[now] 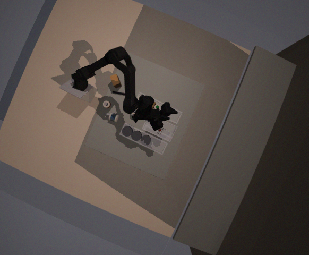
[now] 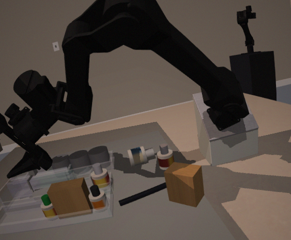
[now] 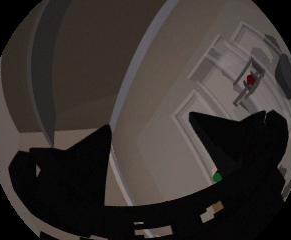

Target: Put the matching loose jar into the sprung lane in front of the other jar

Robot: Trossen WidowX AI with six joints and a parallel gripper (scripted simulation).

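The gripper (image 2: 24, 165) hung over the far end of the clear trays (image 2: 52, 196), its fingers (image 2: 38, 157) spread wide apart with nothing between them. In the wrist view the two dark fingers stood well separated, with only tray walls and wall behind showing in the gap.

The middle lane (image 2: 63, 178) held one jar with a grey cap (image 2: 99, 175), standing upright, cap up, at the near end of that lane. Its label was yellow above and red below.

Two loose jars lay on the tabletop (image 2: 145, 222) beyond the trays. The one with a red and yellow label (image 2: 165, 158) and a grey cap stood upright, its long axis vertical, near the white base block (image 2: 228, 144). Just beside it, the blue-labelled jar (image 2: 140, 155) lay on its side, long axis level, its cap pointing toward the upright jar and almost touching it.

The nearest lane held a wooden block (image 2: 69, 197) between a green-capped jar (image 2: 47, 206) and a black-capped jar (image 2: 97, 198), both upright. The far lane held three grey cylinders (image 2: 79, 158) in a row. A second wooden block (image 2: 184, 183) and a black rod (image 2: 141, 197) rested on the tabletop, the rod's far end reaching to the block.
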